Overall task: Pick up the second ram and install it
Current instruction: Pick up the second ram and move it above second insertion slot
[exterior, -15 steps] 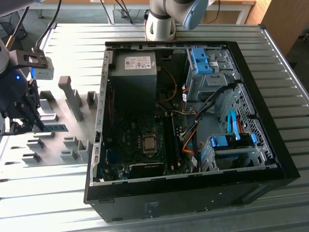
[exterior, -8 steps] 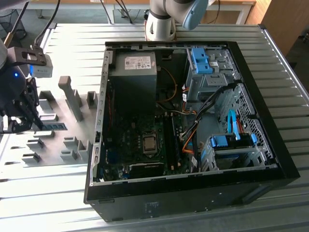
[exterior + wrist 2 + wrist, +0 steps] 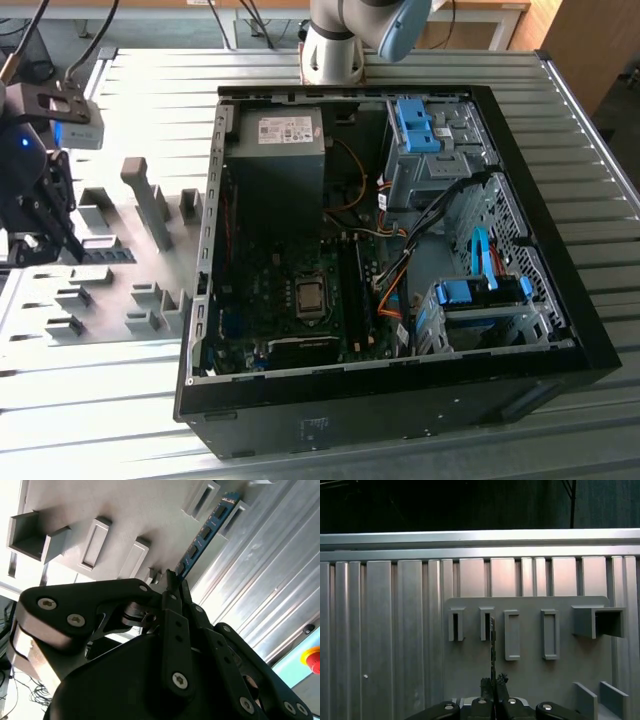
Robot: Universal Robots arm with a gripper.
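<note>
Gripper [image 3: 175, 577] pressed together on one end of the memory stick [image 3: 202, 535], which projects at an angle from its fingertips, with the grey slotted holder [image 3: 530, 680] behind it. The end grip probably leaves its long edges free for seating.

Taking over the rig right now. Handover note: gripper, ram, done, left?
Gripper: shut on one end of the second ram, over the gray fixture tray at the exterior view's left.
Done: ram grasped. Can't tell whether it is clear of the tray.
Left: the install. The ram is not yet in the open PC case, whose motherboard is exposed.
</note>
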